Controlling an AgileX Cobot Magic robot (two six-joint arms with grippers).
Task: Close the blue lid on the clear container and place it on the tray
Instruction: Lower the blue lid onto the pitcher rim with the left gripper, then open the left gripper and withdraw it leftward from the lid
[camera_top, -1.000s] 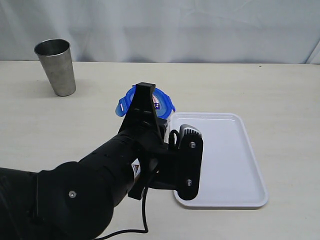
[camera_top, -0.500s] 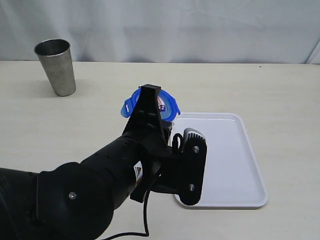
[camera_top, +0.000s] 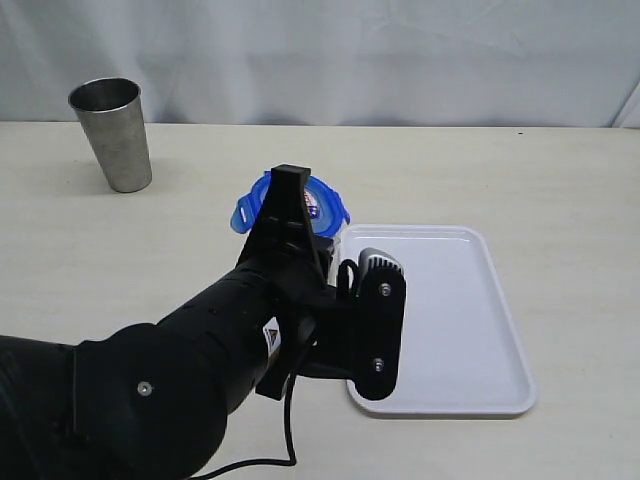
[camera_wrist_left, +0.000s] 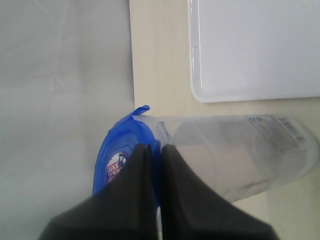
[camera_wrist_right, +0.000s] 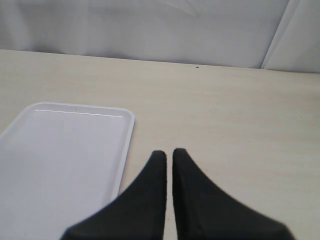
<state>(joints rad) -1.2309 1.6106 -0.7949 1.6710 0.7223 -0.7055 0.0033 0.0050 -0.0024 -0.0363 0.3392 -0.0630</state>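
Observation:
The blue lid (camera_top: 326, 204) sits at the mouth of the clear container (camera_wrist_left: 235, 155), which stands on the table just left of the white tray (camera_top: 450, 330). My left gripper (camera_top: 292, 176) is shut on the lid's near edge, the fingers pinching the blue rim (camera_wrist_left: 152, 150). The lid's red-and-white sticker (camera_wrist_left: 116, 167) and one flap (camera_wrist_left: 140, 109) show beside the fingers. In the exterior view my left arm hides most of the container. My right gripper (camera_wrist_right: 169, 152) is shut on nothing, high over the table beside the tray (camera_wrist_right: 60, 160); the exterior view does not show it.
A grey steel tumbler (camera_top: 112, 133) stands at the back left of the table. A white curtain hangs behind the table's far edge. My left arm fills the lower left of the exterior view.
Half a second ago the left gripper and lid were shifted slightly right; they have swung back left to where they were a second ago.

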